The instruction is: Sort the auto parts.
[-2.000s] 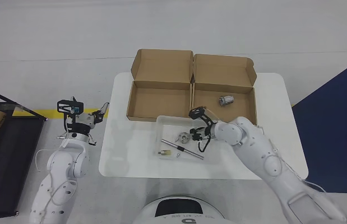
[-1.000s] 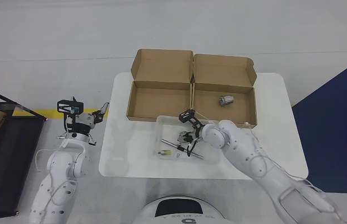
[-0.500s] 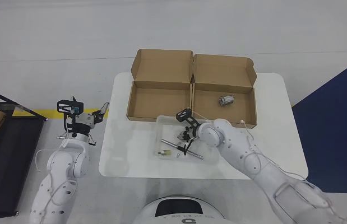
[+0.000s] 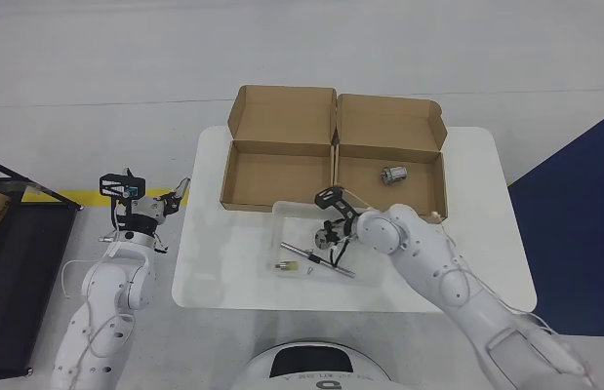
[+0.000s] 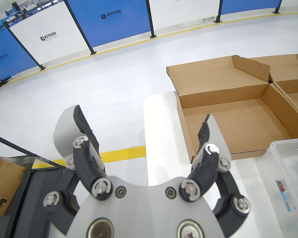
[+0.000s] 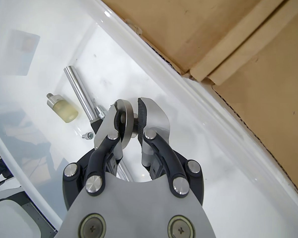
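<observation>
The fingers (image 6: 152, 115) of the right gripper (image 6: 129, 102) are nearly closed, pinching a small metal disc (image 6: 126, 123) by its flat faces, with a short hub pressed against one pad. They hold it inside the clear tray (image 6: 144, 48), above the tray floor or just on it; I cannot tell which.

Just beside the disc lies a steel rod (image 6: 79, 92). A stubby yellowish cylinder (image 6: 63, 110) lies near the rod's far side, and a tiny bolt (image 6: 88, 136) lies close by.

Seen from the top, the tray (image 4: 282, 210) sits at the near side of the tabletop (image 4: 477, 195). Two open cardboard boxes stand behind it, touching side by side. The left box (image 4: 277, 180) looks empty, while the right box (image 4: 423, 190) holds one metal part (image 4: 393, 175).

The left gripper (image 5: 142, 122) hangs off the tabletop's left edge, well apart from the parts, its fingers (image 5: 85, 127) spread wide with nothing between them.

The step in hand looks like picking the disc out of the tray. The next move probably calls for a straight lift clear of the rim, then a carry over the tray's far wall to a box. Which box suits the disc cannot be told from here. The thin disc could pivot on its hub, so a steady grip matters.
</observation>
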`<state>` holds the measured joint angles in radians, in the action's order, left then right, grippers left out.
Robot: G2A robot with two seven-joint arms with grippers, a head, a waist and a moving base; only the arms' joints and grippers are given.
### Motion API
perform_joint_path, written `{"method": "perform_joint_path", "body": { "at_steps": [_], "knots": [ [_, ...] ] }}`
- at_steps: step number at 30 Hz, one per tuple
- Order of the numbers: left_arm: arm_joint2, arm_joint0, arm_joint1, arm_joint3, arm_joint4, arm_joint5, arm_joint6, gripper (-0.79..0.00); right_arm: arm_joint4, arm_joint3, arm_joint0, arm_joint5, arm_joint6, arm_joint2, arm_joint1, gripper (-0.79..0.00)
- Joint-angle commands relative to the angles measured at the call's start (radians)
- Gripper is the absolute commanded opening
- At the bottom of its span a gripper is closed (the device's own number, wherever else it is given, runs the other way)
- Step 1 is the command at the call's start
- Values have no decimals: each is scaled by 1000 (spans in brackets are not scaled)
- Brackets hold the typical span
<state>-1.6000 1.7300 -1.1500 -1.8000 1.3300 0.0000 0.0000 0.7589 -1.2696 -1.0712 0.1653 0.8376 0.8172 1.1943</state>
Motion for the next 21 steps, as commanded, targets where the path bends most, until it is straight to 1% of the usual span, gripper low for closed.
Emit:
{"method": "perform_joint_path", "body": {
  "at_steps": [1, 5, 10, 18, 21],
  "knots": [
    [0, 0, 0, 0, 0, 0, 0, 0, -2, -21, -20, 12, 11, 28, -11, -785],
    [0, 0, 0, 0, 0, 0, 0, 0, -33, -60, -59, 53, 38, 77, -29, -785],
    [0, 0, 0, 0, 0, 0, 0, 0, -164, -86, -98, 179, 82, 160, -53, -785],
    [0, 0, 0, 0, 0, 0, 0, 0, -428, -92, -149, 385, 125, 315, -92, -785],
    [0, 0, 0, 0, 0, 0, 0, 0, -603, -73, -158, 476, 161, 379, -106, -785]
  ]
}}
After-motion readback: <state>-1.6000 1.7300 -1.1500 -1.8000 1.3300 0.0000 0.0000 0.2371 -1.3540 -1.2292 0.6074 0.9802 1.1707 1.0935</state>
